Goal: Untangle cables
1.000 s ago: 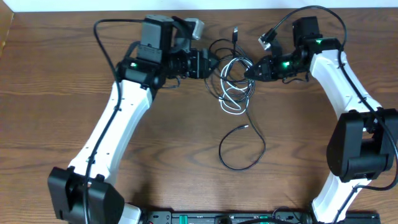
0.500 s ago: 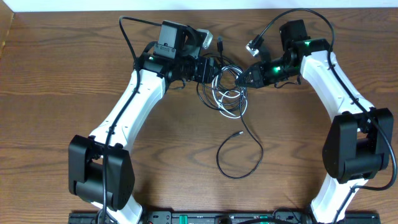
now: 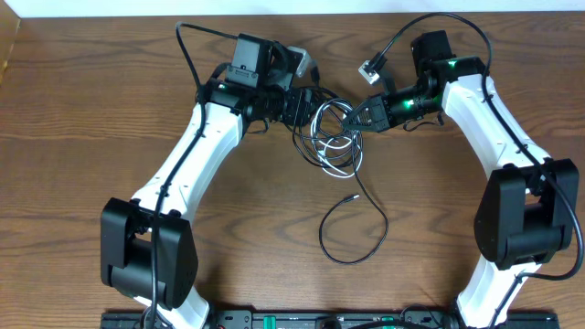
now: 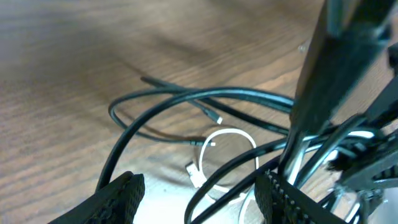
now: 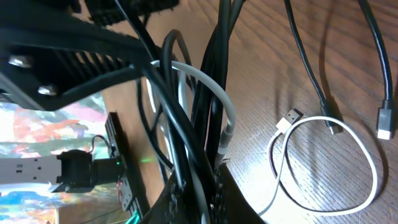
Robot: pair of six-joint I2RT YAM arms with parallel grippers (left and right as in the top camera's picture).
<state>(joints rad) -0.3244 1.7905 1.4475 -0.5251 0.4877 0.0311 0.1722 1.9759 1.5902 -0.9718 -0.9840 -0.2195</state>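
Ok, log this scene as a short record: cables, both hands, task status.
cables: tangled bunch of black and white strands between the two hands
black tail: loops out of the bunch across the table, plug end free
left hand: open, some strands pass through it
right hand: shut on cables
status: not yet untangled

Wood-grain table spreads beneath the left gripper; a black rail with green lights lies well apart from it, at the table's edge
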